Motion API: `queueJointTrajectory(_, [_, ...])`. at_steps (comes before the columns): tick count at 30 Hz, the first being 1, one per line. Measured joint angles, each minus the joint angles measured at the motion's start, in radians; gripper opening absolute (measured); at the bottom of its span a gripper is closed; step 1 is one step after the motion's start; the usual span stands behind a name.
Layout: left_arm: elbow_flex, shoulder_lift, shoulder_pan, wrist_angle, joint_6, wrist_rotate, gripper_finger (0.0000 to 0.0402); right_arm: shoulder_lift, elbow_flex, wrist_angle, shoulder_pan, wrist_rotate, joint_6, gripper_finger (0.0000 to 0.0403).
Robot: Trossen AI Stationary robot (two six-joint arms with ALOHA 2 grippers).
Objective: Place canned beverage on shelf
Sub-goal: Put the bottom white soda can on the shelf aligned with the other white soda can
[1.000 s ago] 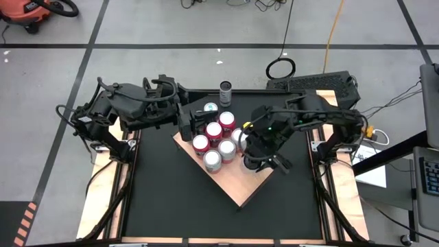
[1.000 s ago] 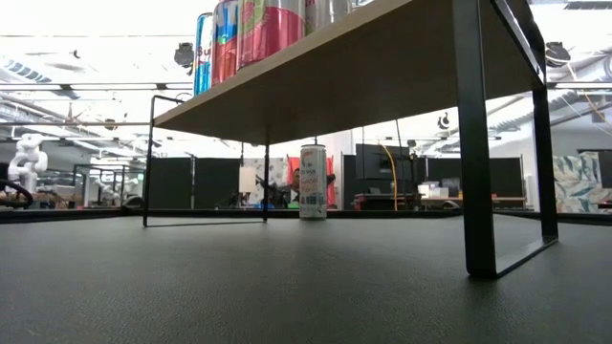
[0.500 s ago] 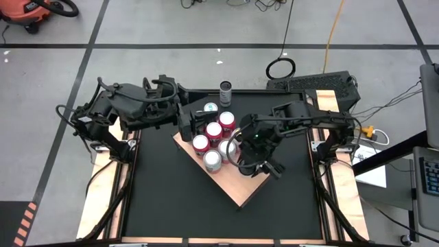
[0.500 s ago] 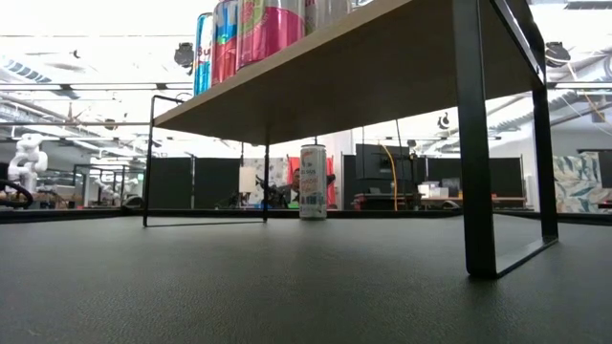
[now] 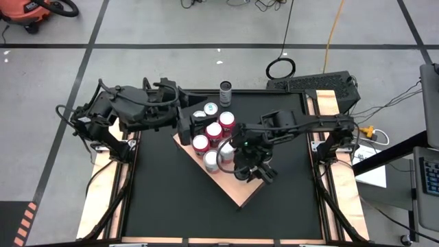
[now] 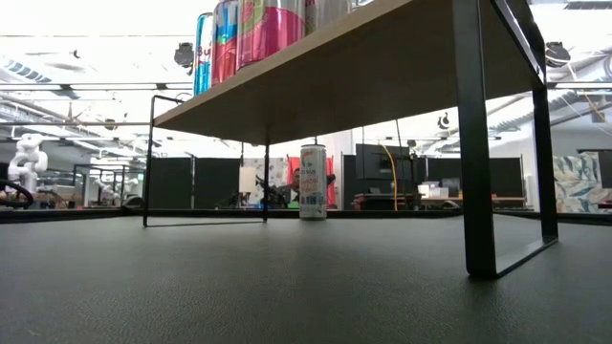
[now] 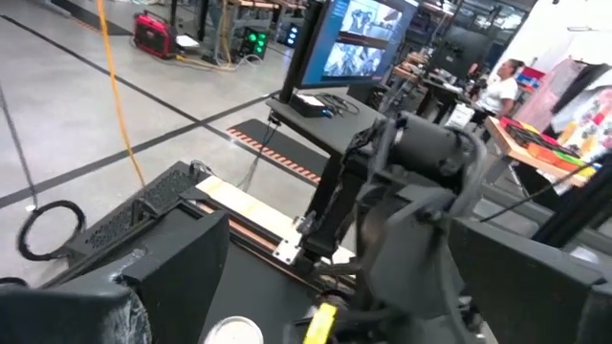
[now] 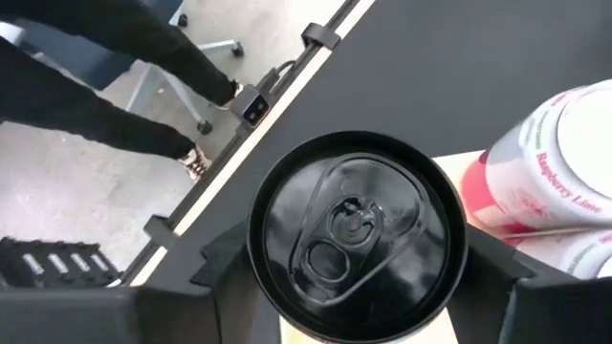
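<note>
The right gripper (image 5: 248, 167) sits over the shelf (image 5: 241, 191), and the right wrist view settles what the overhead cannot: a dark-topped can (image 8: 356, 229) is clamped between the two dark fingers (image 8: 228, 263), its pull tab facing the lens. Just beside it in that same view stands a pink-and-white raspberry can (image 8: 550, 167) on the pale wood. From above, the held can is buried under the arm, but the cluster is plain: red-topped and silver-topped cans (image 5: 214, 132) packed together on the shelf's upper half, the lower corner bare. One lone can (image 5: 226, 92) stands off the shelf at the table's (image 5: 164, 199) far edge; the low view picks it up too, upright on the black surface beneath the shelf board, with can bottoms lined up along the board's top. The left gripper (image 5: 184, 127) waits at the shelf's left corner, jaws spread wide; its own camera looks across at the right arm and a person far off in the room.
</note>
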State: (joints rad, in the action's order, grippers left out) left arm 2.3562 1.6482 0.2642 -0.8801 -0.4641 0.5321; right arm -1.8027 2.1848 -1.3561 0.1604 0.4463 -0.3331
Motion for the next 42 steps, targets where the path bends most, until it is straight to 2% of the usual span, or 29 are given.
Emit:
queueJointTrajectory(9, [0.000, 0.000, 0.000, 0.002, 0.000, -0.055, 0.0396, 0.000, -0.070, 0.015, 0.000, -0.004, 0.002, 0.0227])
queueJointTrajectory(42, [0.000, 0.000, 0.000, 0.003, 0.000, -0.064, 0.0396, 0.000, -0.071, -0.013, -0.001, -0.031, -0.054, 0.0229])
